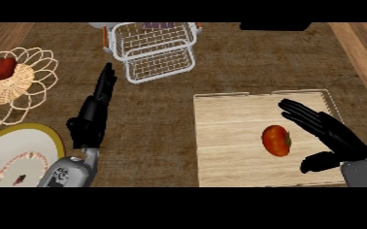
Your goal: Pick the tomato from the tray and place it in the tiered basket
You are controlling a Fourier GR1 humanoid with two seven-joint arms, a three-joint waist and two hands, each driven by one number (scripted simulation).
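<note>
A red tomato lies on the pale wooden tray at the right of the counter. My right hand hovers just right of the tomato, open, fingers stretched toward the upper left and thumb below; a small gap separates it from the fruit. The white wire tiered basket stands at the back centre, holding nothing that I can see. My left hand rests open at the left, fingers pointing up toward the basket.
A woven wicker bowl with a red fruit sits at the far left. A white plate lies at the lower left. A dark object is at the back right.
</note>
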